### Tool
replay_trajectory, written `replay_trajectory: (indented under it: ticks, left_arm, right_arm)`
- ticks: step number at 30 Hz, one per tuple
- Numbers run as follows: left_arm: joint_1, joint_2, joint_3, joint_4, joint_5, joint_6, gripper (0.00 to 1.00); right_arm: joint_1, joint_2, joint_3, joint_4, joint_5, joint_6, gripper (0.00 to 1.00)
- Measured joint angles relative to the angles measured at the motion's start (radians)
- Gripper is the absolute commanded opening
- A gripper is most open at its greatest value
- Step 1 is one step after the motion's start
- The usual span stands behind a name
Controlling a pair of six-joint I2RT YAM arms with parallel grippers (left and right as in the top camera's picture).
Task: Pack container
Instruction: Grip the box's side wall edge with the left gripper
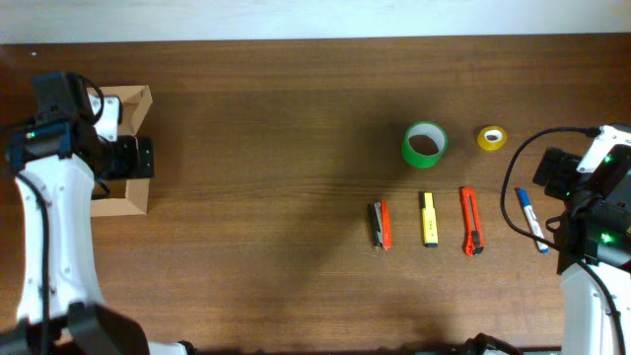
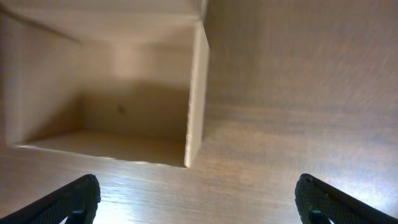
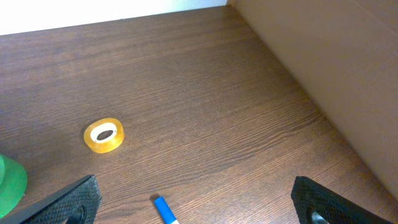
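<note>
Left gripper (image 2: 199,198) hangs wide open, holding nothing, right at the open container (image 1: 126,202) on the left side of the table (image 1: 296,118). If it dips, a finger could bump the thin cardboard wall and shove it away. Right gripper (image 3: 199,202) is open too.

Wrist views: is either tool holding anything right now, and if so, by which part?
Nothing is held. The left tool is open and empty near the box; the right tool is open and empty too.
</note>
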Motion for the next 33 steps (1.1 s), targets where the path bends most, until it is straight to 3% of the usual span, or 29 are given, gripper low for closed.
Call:
replay_trajectory:
  ticks: [8, 21, 22, 27, 29, 33]
  left_arm:
    - [0.086, 0.119, -0.01, 0.028, 0.051, 0.04, 0.96]
    - [0.089, 0.282, -0.01, 0.079, 0.081, 0.06, 0.91]
    - [0.089, 0.283, -0.01, 0.083, 0.082, 0.059, 0.89]
    - [0.089, 0.283, -0.01, 0.089, 0.087, 0.061, 0.47]
    - [0.089, 0.283, -0.01, 0.09, 0.089, 0.064, 0.38]
    - [0.089, 0.283, -0.01, 0.093, 0.088, 0.066, 0.33]
  right_arm:
    - [0.0, 0.0, 0.0, 0.0, 0.0, 0.0, 0.99]
    - [0.0, 0.0, 0.0, 0.0, 0.0, 0.0, 0.99]
    - [0.0, 0.0, 0.0, 0.0, 0.0, 0.0, 0.99]
    - [0.0, 0.0, 0.0, 0.0, 0.0, 0.0, 0.99]
    - [0.0, 0.0, 0.0, 0.0, 0.0, 0.0, 0.99]
    - [0.0, 0.0, 0.0, 0.0, 0.0, 0.0, 0.99]
